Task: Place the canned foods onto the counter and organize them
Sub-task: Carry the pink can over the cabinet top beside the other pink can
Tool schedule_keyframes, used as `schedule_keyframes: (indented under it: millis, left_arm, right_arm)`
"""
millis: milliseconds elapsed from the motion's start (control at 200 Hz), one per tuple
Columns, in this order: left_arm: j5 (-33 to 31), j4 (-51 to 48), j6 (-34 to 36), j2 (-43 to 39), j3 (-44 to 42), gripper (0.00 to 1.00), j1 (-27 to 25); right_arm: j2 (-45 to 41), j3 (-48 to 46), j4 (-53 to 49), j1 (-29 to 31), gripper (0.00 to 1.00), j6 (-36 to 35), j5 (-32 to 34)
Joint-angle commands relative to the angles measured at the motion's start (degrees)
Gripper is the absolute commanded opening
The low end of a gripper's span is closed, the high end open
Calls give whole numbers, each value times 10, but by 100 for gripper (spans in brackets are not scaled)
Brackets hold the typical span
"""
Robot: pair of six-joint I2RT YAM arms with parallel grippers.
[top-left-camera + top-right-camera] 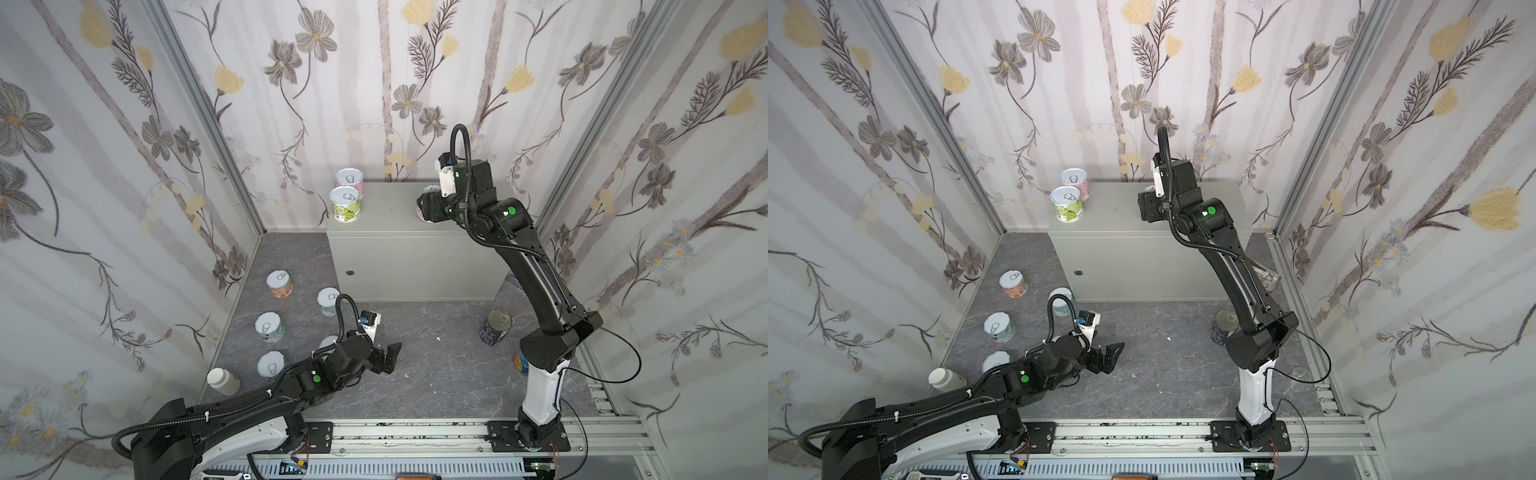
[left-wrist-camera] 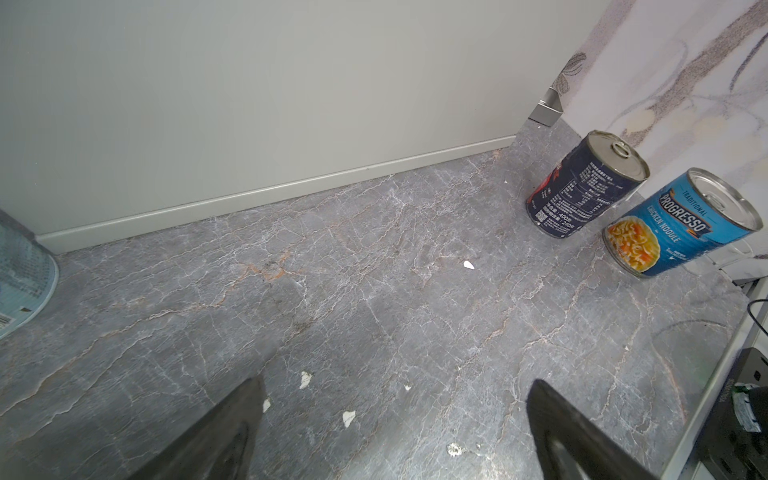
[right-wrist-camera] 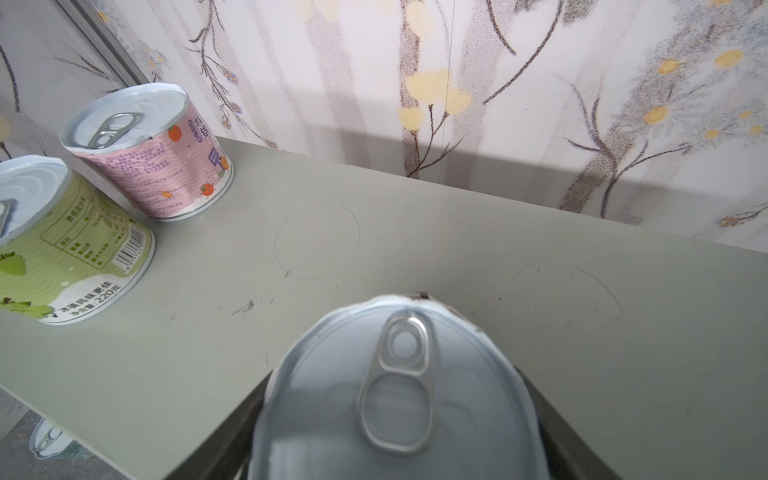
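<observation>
Presently, a can [image 3: 399,386] with a silver pull-tab lid is gripped by its sides in the right claw [image 1: 429,206] over the middle of the table [image 1: 390,224]; its label is hidden, and whether its base touches the top cannot be told. Two more cans are seen upright at the table's far left corner: a pink can [image 1: 349,182] against the back wall and a green can [image 1: 345,204] just in front of it, the two nearly touching. The rest of the top is left bare except for faint ring marks, shown in the right wrist view. On the floor [image 1: 424,374] left of the table, four short cans are set upright and apart: an orange can [image 1: 279,284], a blue can [image 1: 329,302], a third can [image 1: 269,327] and a fourth can [image 1: 272,365]; a fifth lid [image 1: 328,341] is partly hidden behind the left arm. A white-capped bottle [image 1: 223,381] is found beside the left wall, near the fourth can. On the right, a navy can [image 1: 496,327] and a Progresso can [image 2: 681,224] are placed upright on the floor, close together, the latter mostly covered by the right arm in both top views. The left claw [image 1: 392,358] is held low over the floor in front of the table, its jaws spread wide with nothing between them but bare floor.
</observation>
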Motion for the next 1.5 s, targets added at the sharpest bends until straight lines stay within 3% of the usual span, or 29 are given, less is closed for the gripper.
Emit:
schedule_keyframes:
  millis: [0,100,210,634,1094,1349,1494]
  left_arm:
    - [-4,20,-5,3,7,100,0]
    - [-3,20,-5,4,6,100,0]
    - [-2,19,-5,4,6,100,0]
    - [-4,17,-6,-5,-5,100,0]
    - [-7,9,-15,-25,-25,100,0]
    - [-11,9,-18,-27,-29,100,0]
    - [-10,9,-18,-26,-31,100,0]
  right_arm:
    - [14,0,2,1,74,-2,-43]
    - [21,-1,14,3,82,-2,-57]
    - [29,-1,31,6,83,-2,-78]
    - [72,-1,124,29,69,18,-98]
    - [130,-1,259,38,68,23,-124]
    - [150,-1,284,40,75,24,-123]
    - [151,-1,285,40,85,23,-122]
